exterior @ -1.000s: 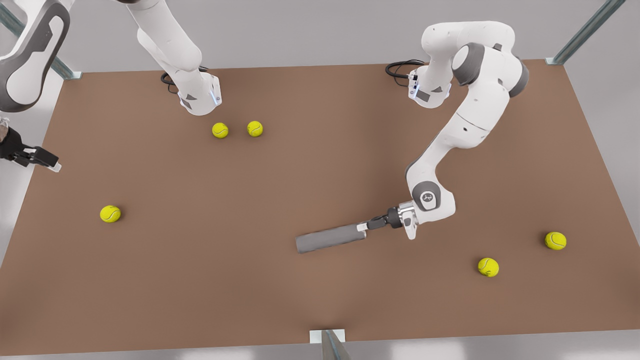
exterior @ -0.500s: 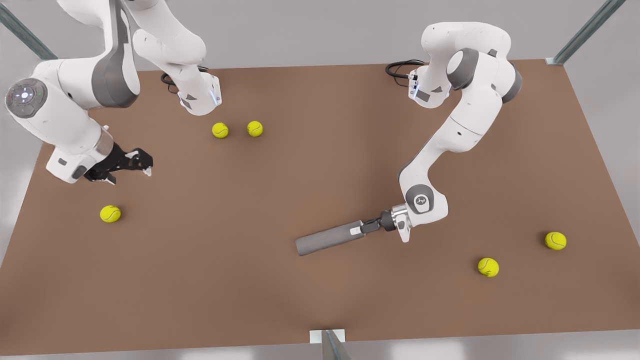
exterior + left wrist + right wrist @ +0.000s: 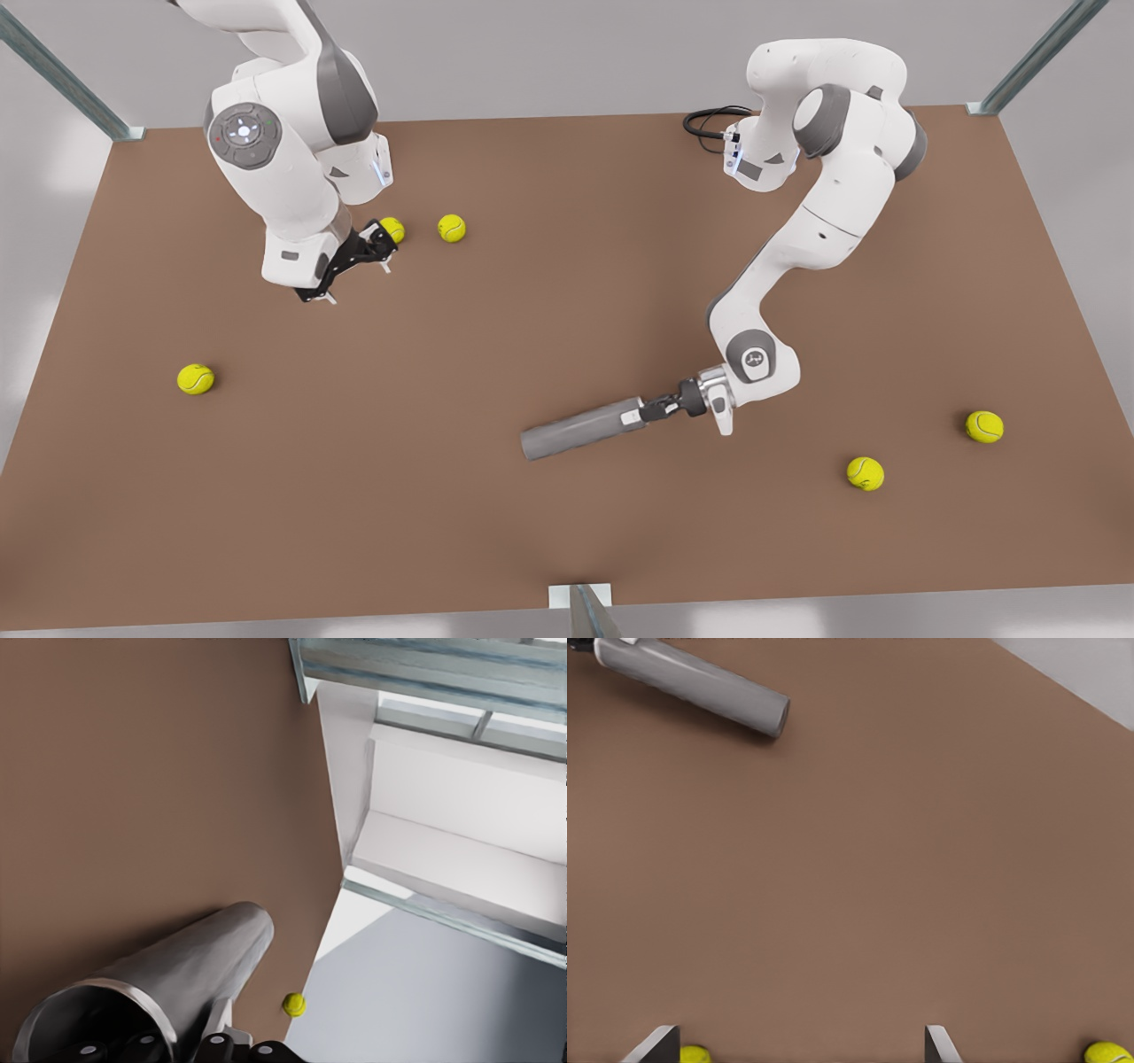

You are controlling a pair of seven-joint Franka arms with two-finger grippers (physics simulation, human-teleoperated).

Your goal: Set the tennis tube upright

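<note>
tennis tube lay flat on the counter, its rim end held by the left gripper; the right gripper hovered near a ball, fingers wide.

Tennis tube lies flat on the brown tabletop. Left pincer clamped on its end toward the front view's right. Right pincer hovers near the far side — fingers spread, just beside one tennis ball. Second ball close by; three others scattered well apart.
</note>
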